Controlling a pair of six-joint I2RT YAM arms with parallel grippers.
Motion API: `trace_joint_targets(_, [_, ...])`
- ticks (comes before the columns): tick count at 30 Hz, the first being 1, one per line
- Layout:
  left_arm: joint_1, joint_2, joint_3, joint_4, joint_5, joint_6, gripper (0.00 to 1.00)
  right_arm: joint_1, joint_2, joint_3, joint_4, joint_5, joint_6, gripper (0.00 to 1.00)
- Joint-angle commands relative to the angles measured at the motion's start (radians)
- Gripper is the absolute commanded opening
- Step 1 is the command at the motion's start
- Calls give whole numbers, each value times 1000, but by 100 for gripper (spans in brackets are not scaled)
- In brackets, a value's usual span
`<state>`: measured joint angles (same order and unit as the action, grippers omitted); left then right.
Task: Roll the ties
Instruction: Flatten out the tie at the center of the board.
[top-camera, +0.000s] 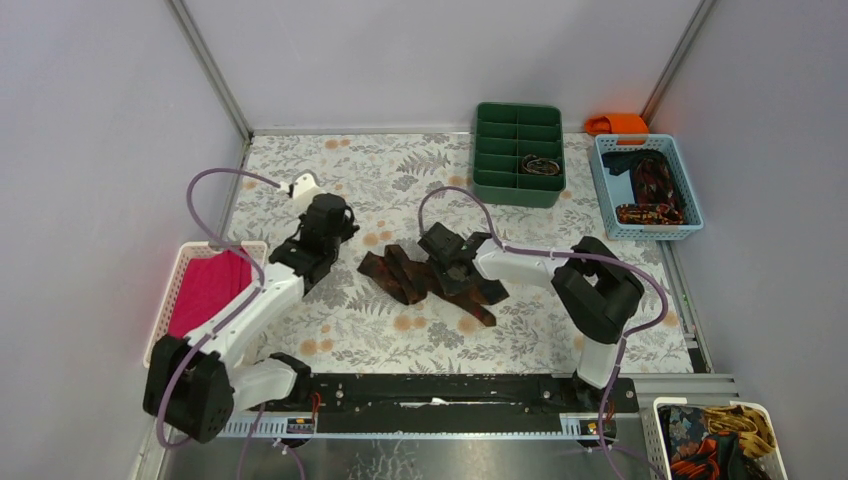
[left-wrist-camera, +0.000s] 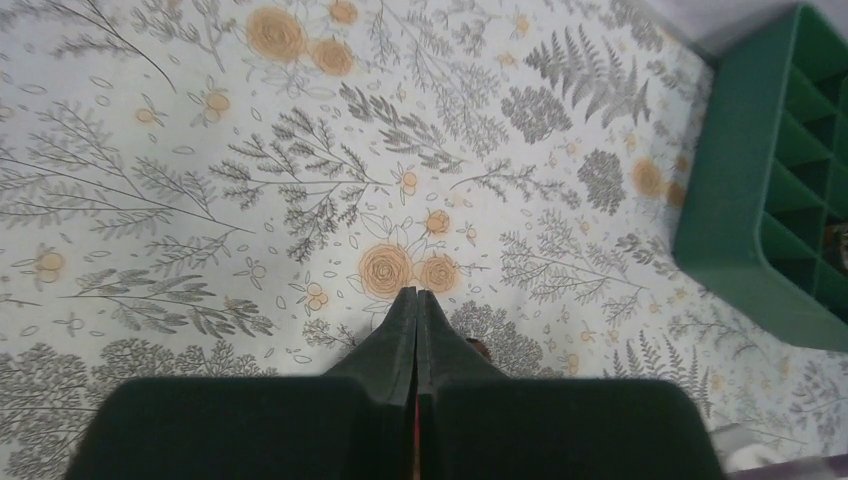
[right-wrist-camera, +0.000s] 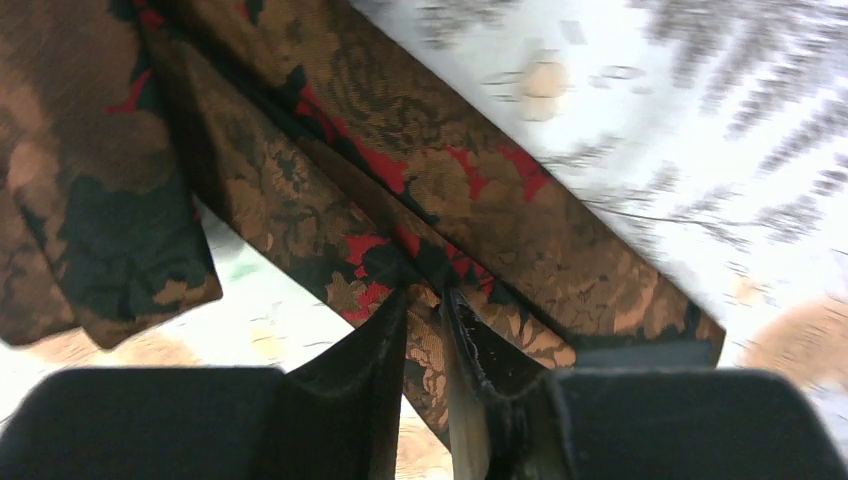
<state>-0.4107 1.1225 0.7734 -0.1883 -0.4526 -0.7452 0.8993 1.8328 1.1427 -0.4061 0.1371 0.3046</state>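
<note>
Jaws on my right gripper (right-wrist-camera: 425, 295) are pinching a fold of the brown-and-red tie (top-camera: 395, 272), which is lying in loose zigzags mid-way across the tabletop (top-camera: 300, 165). My left gripper (left-wrist-camera: 417, 295) is hanging clenched and empty to its left. No roll is forming yet, I judge.

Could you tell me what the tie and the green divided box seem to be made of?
The tie: woven fabric, possibly silk or polyester; fine weave and folds show. The green divided box: probably moulded plastic; smooth, uniform matte walls.
</note>
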Motion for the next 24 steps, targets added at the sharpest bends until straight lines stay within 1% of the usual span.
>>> trace_joint_targets(1, [-4, 104, -10, 128, 38, -1, 0, -89, 43, -40, -217, 237, -4, 26])
trace_joint_targets(5, [-19, 164, -14, 217, 102, 0, 0, -208, 13, -83, -235, 218, -17, 27])
trace_joint_targets(8, [-64, 184, -7, 278, 145, 30, 0, -281, 3, -96, -230, 210, -35, 27])
trace_joint_targets(10, [-93, 215, 22, 311, 204, 62, 0, -298, 5, -85, -232, 208, -45, 27])
trace_joint_targets(13, [-102, 301, 93, 323, 309, 48, 0, -304, 11, -57, -215, 161, -52, 28])
trace_joint_targets(15, [-103, 376, 144, 339, 383, 42, 5, -304, 14, -46, -201, 130, -56, 28])
trace_joint_targets(19, [-103, 547, 272, 324, 519, 1, 13, -304, 31, -40, -182, 131, -74, 28])
trace_joint_targets(23, [-114, 668, 403, 224, 509, 5, 21, -304, 38, -41, -165, 113, -77, 28])
trace_joint_targets(24, [-115, 693, 429, 202, 507, 9, 25, -304, 40, -40, -163, 111, -78, 28])
